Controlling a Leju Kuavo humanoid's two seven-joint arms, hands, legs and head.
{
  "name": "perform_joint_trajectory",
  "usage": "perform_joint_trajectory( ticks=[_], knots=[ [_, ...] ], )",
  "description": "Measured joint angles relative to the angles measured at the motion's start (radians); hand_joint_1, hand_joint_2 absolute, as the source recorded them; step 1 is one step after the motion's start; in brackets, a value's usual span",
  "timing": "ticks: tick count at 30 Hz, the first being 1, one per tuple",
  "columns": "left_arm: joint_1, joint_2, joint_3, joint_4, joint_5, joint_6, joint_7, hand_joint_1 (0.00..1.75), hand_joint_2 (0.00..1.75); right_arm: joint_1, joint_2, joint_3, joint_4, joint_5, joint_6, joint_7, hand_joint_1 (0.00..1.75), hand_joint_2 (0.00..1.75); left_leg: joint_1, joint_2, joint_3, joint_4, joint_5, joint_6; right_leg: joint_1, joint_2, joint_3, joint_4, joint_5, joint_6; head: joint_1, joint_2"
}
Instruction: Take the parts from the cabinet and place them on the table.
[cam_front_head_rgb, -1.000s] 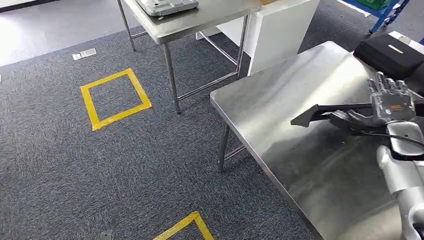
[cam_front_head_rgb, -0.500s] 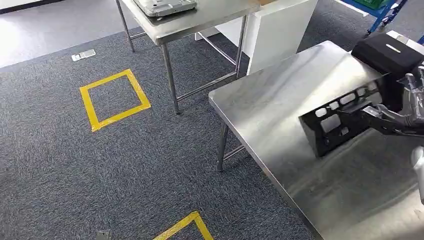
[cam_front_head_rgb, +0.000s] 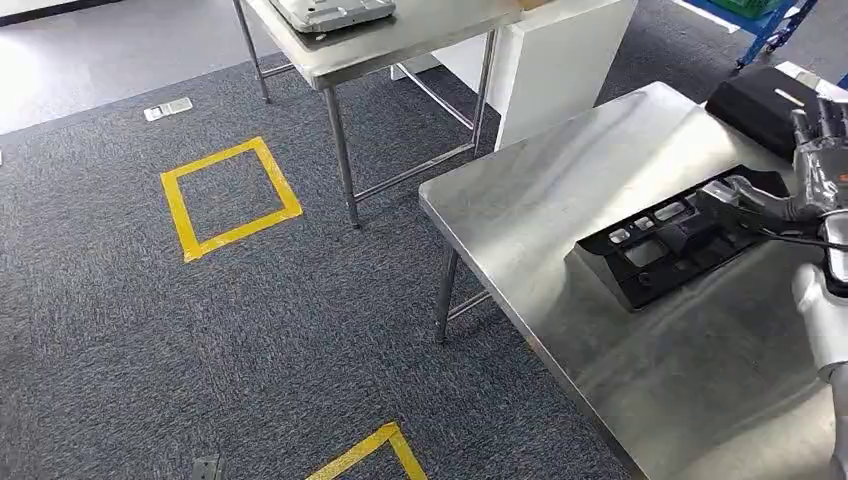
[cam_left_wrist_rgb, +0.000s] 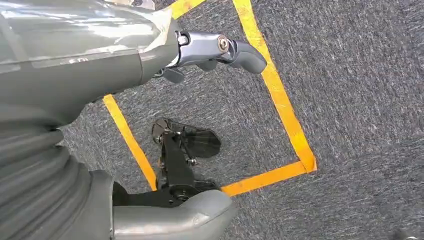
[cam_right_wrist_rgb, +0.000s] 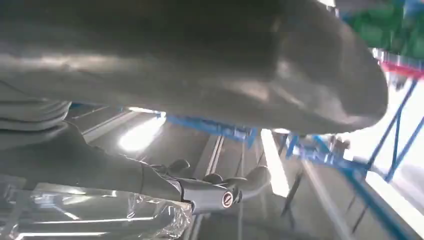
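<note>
A black plastic part (cam_front_head_rgb: 660, 245) with several cut-outs lies flat on the steel table (cam_front_head_rgb: 540, 190), in front of a black box. My right hand (cam_front_head_rgb: 805, 185) is at the part's far right end, and its thumb and fingers are open. In the right wrist view the part (cam_right_wrist_rgb: 225, 60) is out of sight. My left hand (cam_left_wrist_rgb: 125, 65) hangs over the carpet, fingers apart, holding nothing.
A black box (cam_front_head_rgb: 765, 100) sits at the table's far right corner. Beyond stand a second steel table (cam_front_head_rgb: 400, 45) bearing a grey tray (cam_front_head_rgb: 330, 12), a white cabinet (cam_front_head_rgb: 560, 60) and a blue rack (cam_front_head_rgb: 770, 20). Yellow tape squares (cam_front_head_rgb: 230, 197) mark the grey carpet.
My right hand has swung the black part from edge-on above the table to tilted, then down flat onto the tabletop, and has drawn back to the right.
</note>
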Motion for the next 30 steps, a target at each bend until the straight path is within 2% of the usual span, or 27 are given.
perform_joint_trajectory(
  ticks=[4, 8, 11, 13, 18, 30],
  knots=[
    [0.002, 0.000, 0.019, 0.000, 0.021, 0.043, 0.031, 0.00, 0.00, 0.152, 0.029, 0.024, -0.218, 0.000, -0.167, 0.177, 0.00, 0.00, 0.001, -0.001, 0.000, 0.000, 0.000, 0.000, 0.001, -0.001, -0.001, 0.000, 0.000, 0.000, 0.000, 0.000],
    [0.006, 0.000, 0.036, 0.000, 0.030, 0.052, 0.037, 0.00, 0.00, 0.291, 0.017, 0.101, -0.455, 0.001, -0.240, 0.352, 0.00, 0.00, 0.001, 0.000, -0.001, 0.000, 0.000, 0.000, 0.001, 0.000, -0.001, 0.000, -0.001, 0.000, 0.000, 0.000],
    [0.006, -0.002, 0.047, 0.002, 0.040, 0.053, 0.033, 0.00, 0.00, 0.346, -0.014, 0.175, -0.573, 0.001, -0.293, 0.430, 0.00, 0.00, 0.001, 0.000, -0.001, 0.000, -0.001, 0.000, 0.001, 0.000, -0.001, 0.000, -0.001, -0.001, 0.001, 0.000],
    [0.007, -0.003, 0.052, 0.004, 0.042, 0.051, 0.029, 0.00, 0.00, 0.371, -0.028, 0.207, -0.626, 0.001, -0.317, 0.437, 0.00, 0.00, 0.001, 0.000, -0.001, 0.000, -0.001, 0.000, 0.001, 0.000, -0.001, 0.000, -0.001, -0.001, 0.000, 0.000],
    [0.008, -0.005, 0.063, 0.006, 0.044, 0.050, 0.022, 0.00, 0.00, 0.399, -0.051, 0.237, -0.694, 0.001, -0.321, 0.439, 0.00, 0.00, 0.000, 0.000, 0.000, 0.000, -0.001, 0.000, 0.000, 0.000, -0.001, 0.000, 0.000, 0.000, 0.000, 0.000],
    [0.008, -0.006, 0.066, 0.008, 0.044, 0.048, 0.021, 0.00, 0.00, 0.409, -0.068, 0.272, -0.733, 0.001, -0.325, 0.440, 0.00, 0.00, 0.001, 0.000, 0.000, 0.000, -0.001, 0.000, 0.001, 0.000, -0.001, 0.000, 0.000, 0.000, 0.000, 0.000]
  ],
)
